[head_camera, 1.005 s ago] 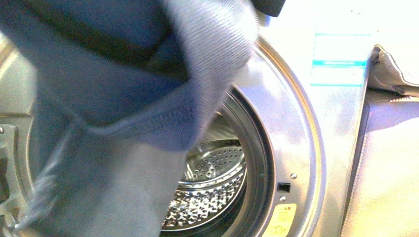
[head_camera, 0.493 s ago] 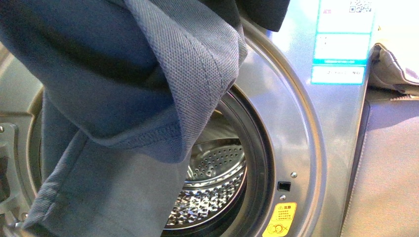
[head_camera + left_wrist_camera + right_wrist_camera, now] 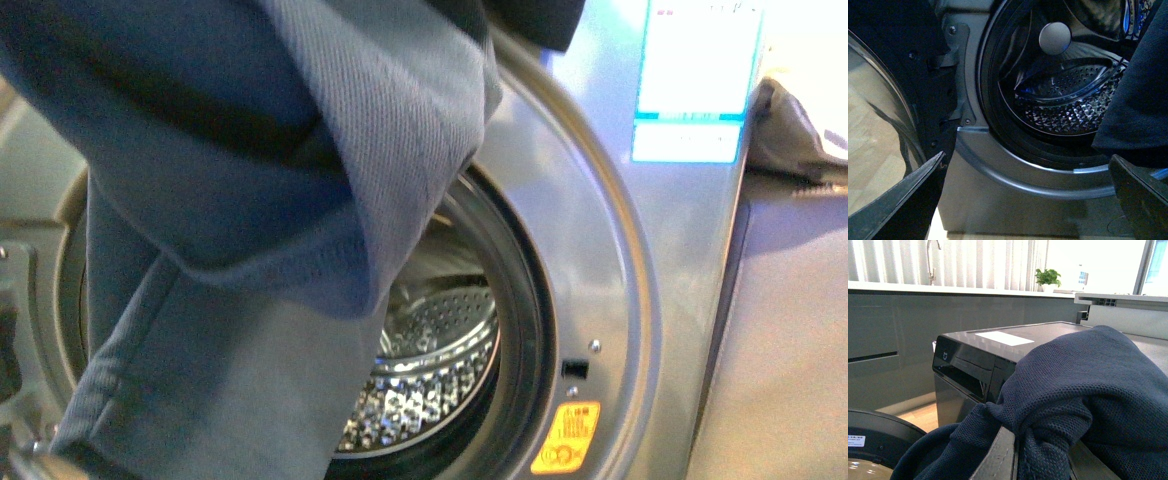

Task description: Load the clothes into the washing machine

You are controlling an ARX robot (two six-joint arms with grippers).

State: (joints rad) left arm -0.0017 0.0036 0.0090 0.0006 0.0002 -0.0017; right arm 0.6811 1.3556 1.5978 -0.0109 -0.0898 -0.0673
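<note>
Now, right tool (image 3: 1040, 460): clamped on a bunched fold of the clothes (image 3: 1088, 390). It carries the load high, so you steer with this arm.
Left tool (image 3: 1028, 165): spread wide with nothing between its fingers (image 3: 908, 200), low in front of the washer (image 3: 998, 175) mouth. You could use it to tuck trailing cloth.
Clothes: in the front view they hang in the air across the upper left of the porthole, with the hem (image 3: 90, 420) dangling low outside. None of it looks to be inside the drum (image 3: 430, 380) yet.
Washer: the door (image 3: 878, 125) is swung open at the side. The part of the drum you can see shows bare steel.
Do it well: carry the right tool forward and down through the black rim (image 3: 530, 300) until the bulk is past the lip. Only then let go.
Watch: the low hem will likely drape over the rim. Feed it in, or it may catch in the door.
Handling: the cloth looks limp and should drop where you release it, so release deep.
</note>
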